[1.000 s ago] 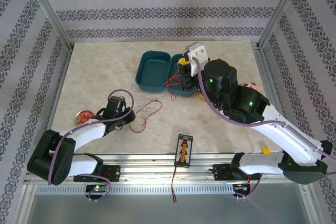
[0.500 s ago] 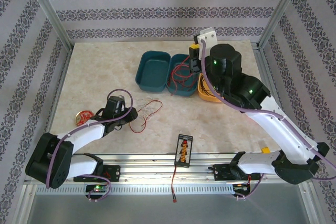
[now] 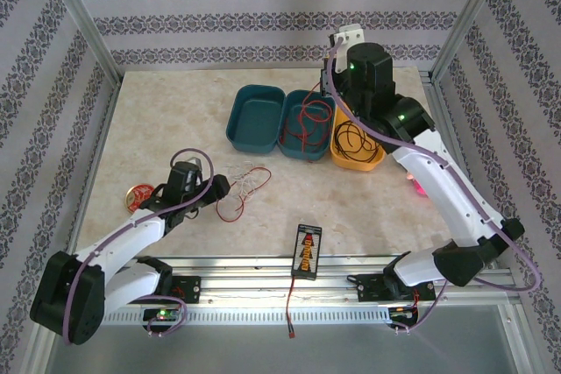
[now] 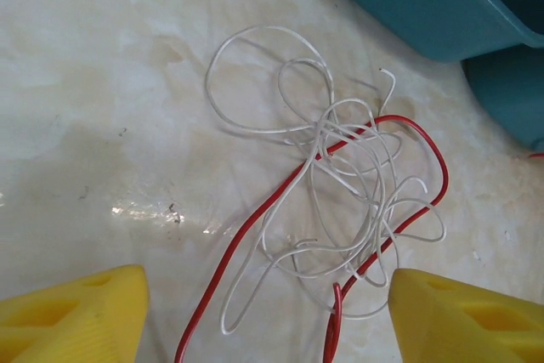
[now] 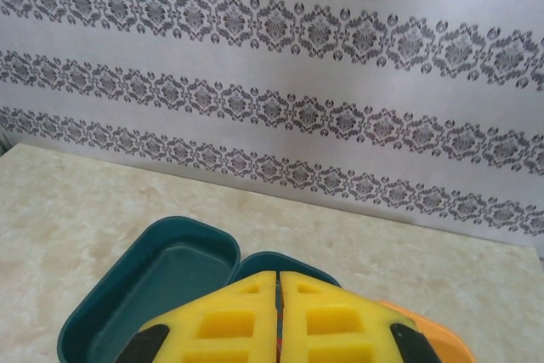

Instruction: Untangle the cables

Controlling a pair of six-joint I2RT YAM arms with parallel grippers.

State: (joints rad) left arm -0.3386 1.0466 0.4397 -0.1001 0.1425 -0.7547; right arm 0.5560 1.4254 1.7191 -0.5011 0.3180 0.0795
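My right gripper (image 5: 278,282) pinches a thin red wire (image 3: 304,120); my left gripper (image 4: 268,285) gapes wide, a thin whitish-clear wire (image 4: 344,138) at twelve o'clock.

Cable tangle (image 3: 238,184) on table (image 3: 166,111); trays (image 3: 254,120) behind, right.

R gripper (image 5: 278,283) pinching red cable (image 5: 278,336), teal bin (image 5: 161,274) beyond.

On the marble table (image 3: 166,102) a teal bin (image 3: 254,120), a second teal bin (image 3: 301,156) and an orange bin (image 3: 358,164) stand side by side, a small black device (image 3: 306,250) lies at the near edge, and a round red tin (image 3: 140,194) sits far left.
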